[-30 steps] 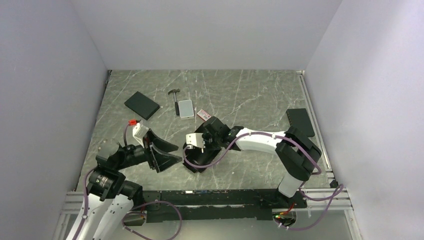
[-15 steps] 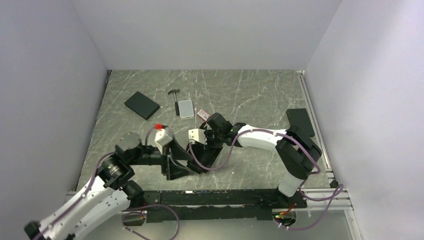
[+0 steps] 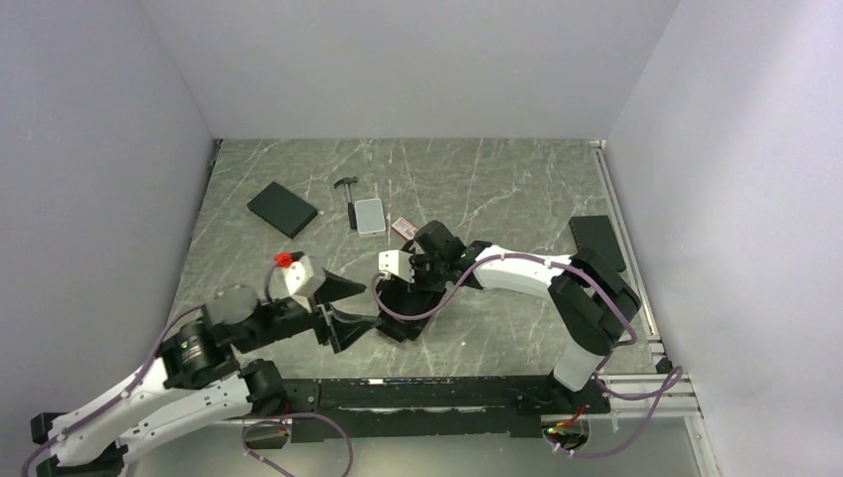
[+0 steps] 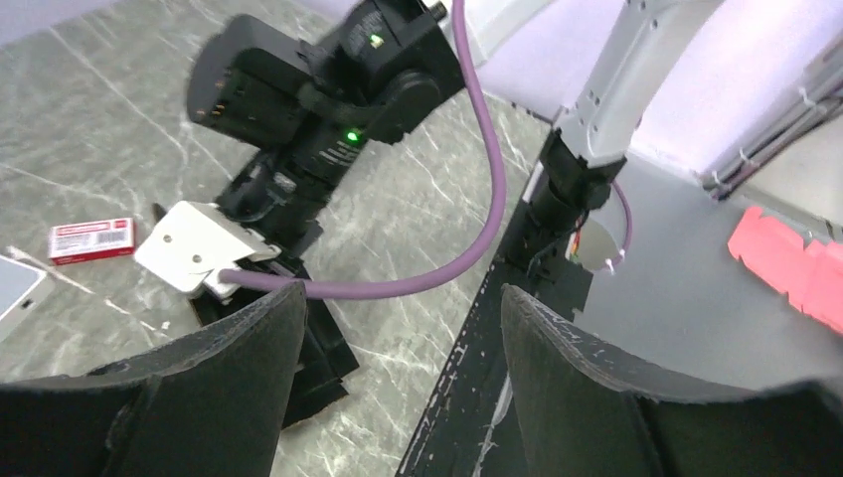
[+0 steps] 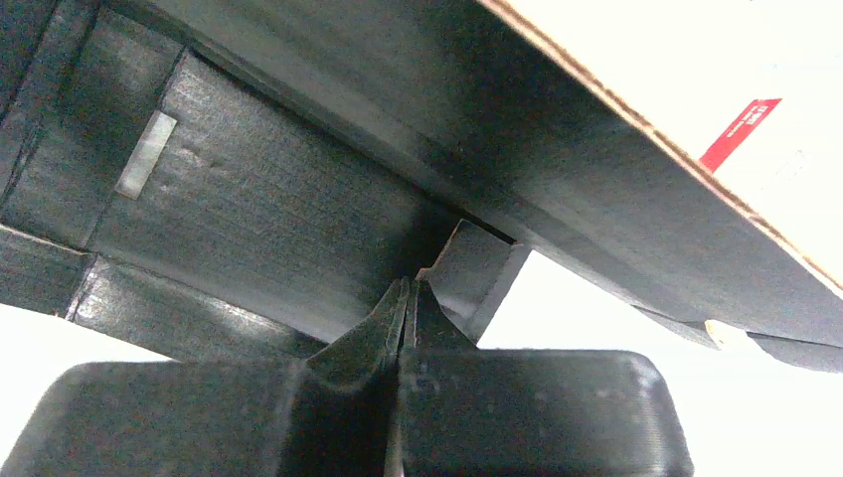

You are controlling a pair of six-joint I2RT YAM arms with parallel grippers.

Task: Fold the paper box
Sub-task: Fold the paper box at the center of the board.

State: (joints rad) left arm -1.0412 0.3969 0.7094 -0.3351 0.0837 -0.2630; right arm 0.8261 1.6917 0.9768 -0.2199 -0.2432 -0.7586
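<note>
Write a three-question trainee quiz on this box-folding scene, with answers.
1. True or false: the left gripper is holding the paper box.
2. The right gripper is: A) wide open, B) shut, tips at the paper box, C) out of view.
3. In the top view, which tool lies just left of the silver-grey case?
Key: 1 false, it is open and empty; 2 B; 3 the hammer.

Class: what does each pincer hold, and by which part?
Nothing in the open left pincer. The right pincer is shut at the paper box beside a small tab; a grip cannot be told.
</note>
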